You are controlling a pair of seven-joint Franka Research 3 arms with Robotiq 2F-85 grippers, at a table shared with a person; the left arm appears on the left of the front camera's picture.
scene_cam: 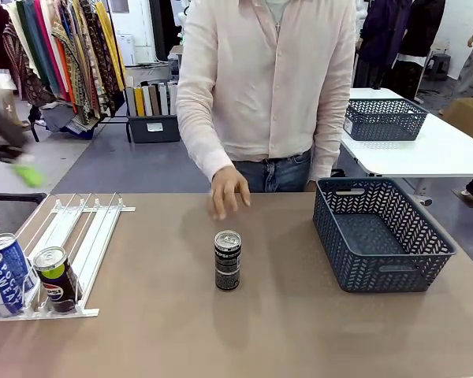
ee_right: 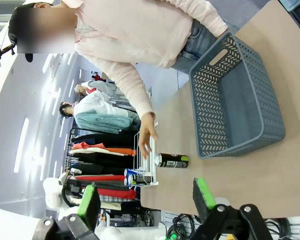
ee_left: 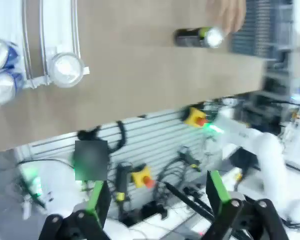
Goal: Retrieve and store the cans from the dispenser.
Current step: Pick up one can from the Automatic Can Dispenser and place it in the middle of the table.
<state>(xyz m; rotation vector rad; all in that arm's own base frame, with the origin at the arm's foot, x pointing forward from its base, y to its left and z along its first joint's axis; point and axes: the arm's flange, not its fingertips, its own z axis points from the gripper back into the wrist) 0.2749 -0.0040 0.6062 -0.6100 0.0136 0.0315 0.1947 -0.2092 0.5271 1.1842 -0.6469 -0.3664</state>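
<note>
A black can [scene_cam: 228, 260] stands upright alone mid-table, and a person's hand [scene_cam: 229, 193] hovers just behind it without touching. The white dispenser [scene_cam: 71, 236] lies at the table's left. Two blue cans [scene_cam: 8, 264] and a black can [scene_cam: 55, 277] sit at its near end. My left gripper [scene_cam: 22, 164] is a blur high over the left edge. In its wrist view the left gripper [ee_left: 157, 195] is open and holds nothing, far above the dispenser [ee_left: 50, 30] and the lone can [ee_left: 197, 37]. My right gripper [ee_right: 146, 197] is open too, well back from that can [ee_right: 171, 160].
A dark blue-grey lattice basket [scene_cam: 378, 232] stands at the table's right with nothing in it, also seen as the basket [ee_right: 240, 100] in the right wrist view. A second basket [scene_cam: 385, 118] sits on a white table behind. The person stands at the far edge.
</note>
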